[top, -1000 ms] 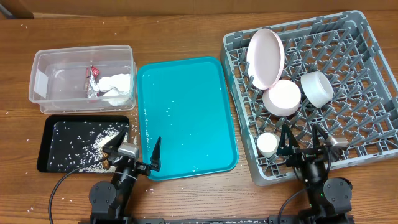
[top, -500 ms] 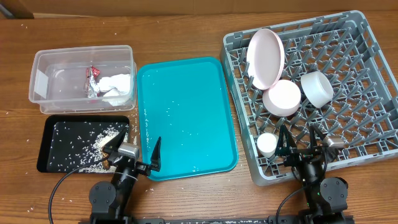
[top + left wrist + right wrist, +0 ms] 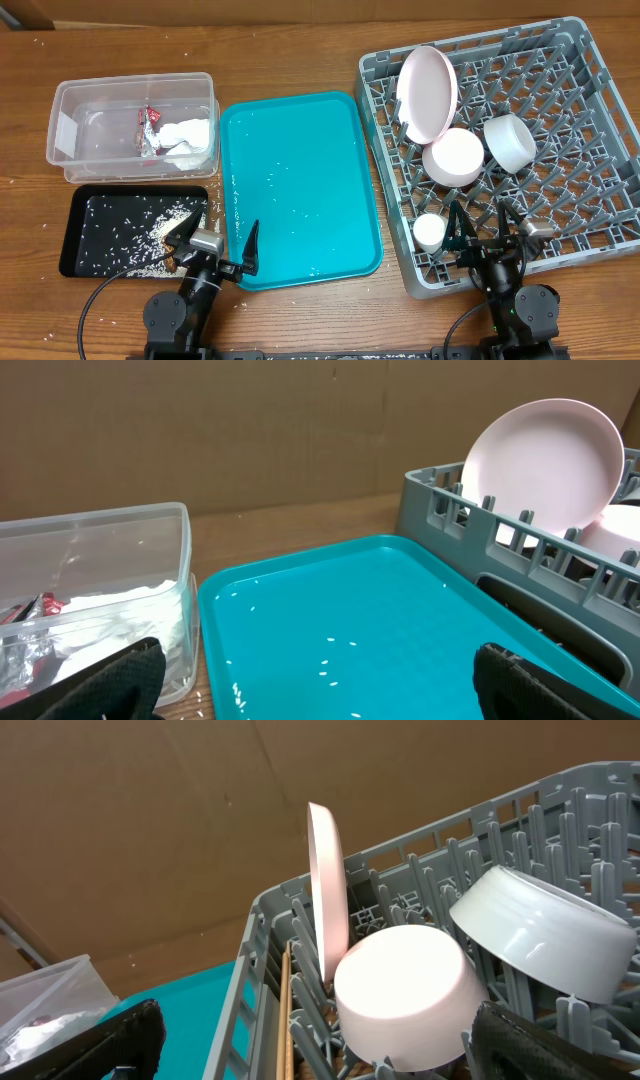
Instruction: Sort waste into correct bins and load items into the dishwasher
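The grey dish rack [image 3: 560, 150] holds the pale pink plate [image 3: 427, 92] on edge, a white bowl [image 3: 453, 157], a pale grey bowl [image 3: 510, 141] and a small white cup [image 3: 430, 232]. In the right wrist view the plate [image 3: 327, 900], both bowls [image 3: 400, 995] [image 3: 545, 945] and wooden chopsticks [image 3: 287, 1020] show in the rack. The clear tub [image 3: 132, 125] holds the red wrapper [image 3: 151, 125] and white tissue [image 3: 190, 138]. The black tray [image 3: 95, 232] holds rice grains and scraps. My left gripper [image 3: 215, 245] is open and empty at the teal tray's near edge. My right gripper [image 3: 488, 228] is open and empty over the rack's front.
The teal serving tray [image 3: 300, 185] lies between the bins and the rack, with a few loose rice grains on it [image 3: 330, 670]. A cardboard wall stands at the back. Stray grains lie on the wooden table near the tub.
The right gripper has moved slightly down. The left arm and all objects are still.
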